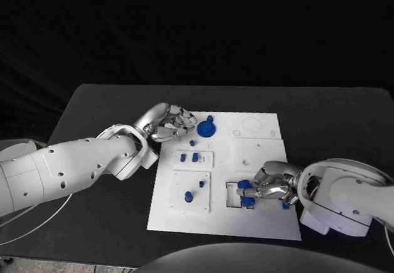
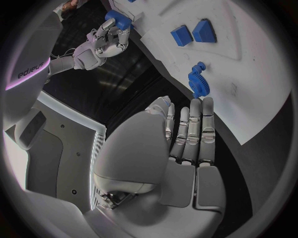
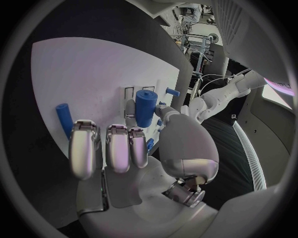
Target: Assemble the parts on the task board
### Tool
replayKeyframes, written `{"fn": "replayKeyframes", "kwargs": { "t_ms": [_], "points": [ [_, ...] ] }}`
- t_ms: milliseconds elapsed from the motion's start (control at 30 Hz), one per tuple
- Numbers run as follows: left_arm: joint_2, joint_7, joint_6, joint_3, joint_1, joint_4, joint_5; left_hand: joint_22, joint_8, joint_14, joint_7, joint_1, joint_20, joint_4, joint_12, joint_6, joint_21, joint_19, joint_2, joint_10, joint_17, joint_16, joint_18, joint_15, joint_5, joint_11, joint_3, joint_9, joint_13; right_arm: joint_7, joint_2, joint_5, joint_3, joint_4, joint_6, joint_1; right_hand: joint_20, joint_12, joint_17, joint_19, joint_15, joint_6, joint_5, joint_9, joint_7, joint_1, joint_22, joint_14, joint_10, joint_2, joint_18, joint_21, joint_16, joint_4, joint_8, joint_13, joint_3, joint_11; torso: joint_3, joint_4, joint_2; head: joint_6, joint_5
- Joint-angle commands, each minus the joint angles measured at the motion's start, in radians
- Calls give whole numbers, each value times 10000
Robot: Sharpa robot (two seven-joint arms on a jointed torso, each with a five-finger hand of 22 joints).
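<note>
The white task board point(image 1: 258, 223) lies in the middle of the table. My left hand point(image 1: 167, 123) hovers at its far left corner, fingers stretched out side by side and holding nothing, just short of a blue gear point(image 1: 206, 128) point(image 2: 198, 82). My right hand point(image 1: 273, 188) point(image 3: 133, 148) is at the board's near right, beside a rectangular recess point(image 1: 235, 193). It pinches a blue cylinder point(image 3: 146, 108) between thumb and finger. A blue peg point(image 3: 64, 119) lies on the board point(image 3: 81, 74) beside those fingers.
Two blue blocks point(image 2: 192, 33) point(image 1: 192, 156) stand in a panel near the gear. Two more blue pieces point(image 1: 194, 191) sit in the panel below. Small blue parts point(image 1: 247, 201) lie around the recess. Black table point(image 1: 105, 111) surrounds the board.
</note>
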Motion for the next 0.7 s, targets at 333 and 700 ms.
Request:
{"fn": "replayKeyframes", "kwargs": {
  "t_ms": [333,700],
  "points": [
    [12,23,150,5,-6,11,40,11,67,61,22,96,18,-13,51,-59,60,51,2,5,-12,64,125,-2,42,63,65,9,-10,-17,313,73,-1,-175,172,-182,108,38,133,347,128,10,-482,-77,40,-185,2051,608,1047,80,-21,-137,-130,-425,-137,2631,402,78,-2,-15,8,1,11],
    [23,3,183,5,-6,1,41,37,73,57,34,97,23,-11,55,-72,70,49,7,13,-15,69,121,8,73,73,69,13,-31,16,416,-11,-1,-238,284,-203,169,38,42,334,186,-47,-2256,-177,91,-554,2037,602,1047,163,-10,-204,-183,-120,-262,2631,-35,124,1,-6,-5,1,16]
  ]
}}
